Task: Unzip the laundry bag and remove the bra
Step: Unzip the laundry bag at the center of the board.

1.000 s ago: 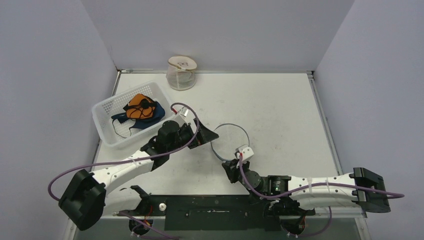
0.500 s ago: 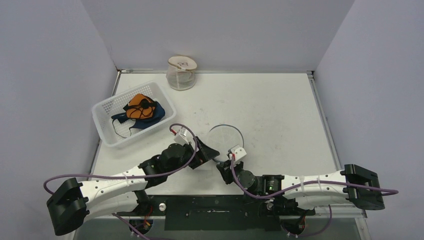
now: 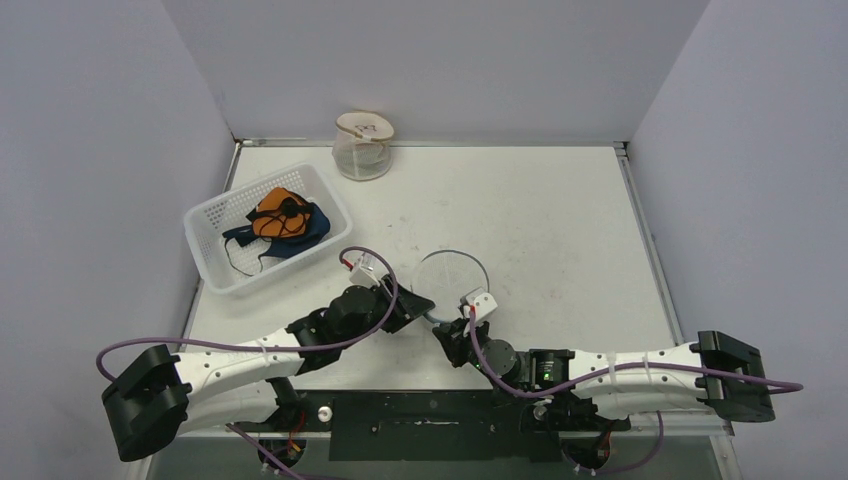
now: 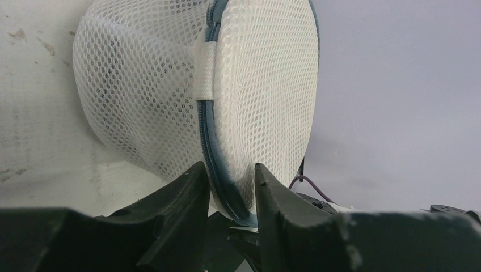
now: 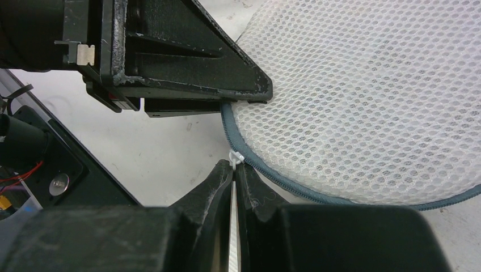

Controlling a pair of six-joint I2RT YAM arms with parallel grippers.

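Nearest to us, the right hand (image 3: 446, 337) lies low over the bench (image 3: 560, 230), just ahead of the arm bases and a little right of centre. In its wrist view the right hand (image 5: 233, 168) is clenched, its two dark fingers pinched together on the small white zipper pull (image 5: 236, 157), a white strip of which shows in the slit between them. The pull sits at the near edge of the laundry bag (image 5: 368, 102), right on its blue-grey zipper (image 5: 266, 173).

Just to the left and slightly farther, the left hand (image 3: 414, 303) reaches in from the left and meets the same bag at its near left edge. From its own camera we see the left hand (image 4: 231, 173) grasping the bag's rim: one finger is on each side of the zipper (image 4: 202, 136), and the white mesh of the laundry bag (image 4: 142, 96) rises between and beyond them. The two hands are close together, their tips just beside one another.

The laundry bag (image 3: 452, 274) itself is a round white mesh drum standing on the bench, just beyond both hands.

Farther off on the left stands a white slatted basket (image 3: 213, 213), and the orange and blue bra (image 3: 277, 221) lies inside it, well apart from the bag.

At the far edge, against the back wall, stands another white mesh bag (image 3: 362, 148).
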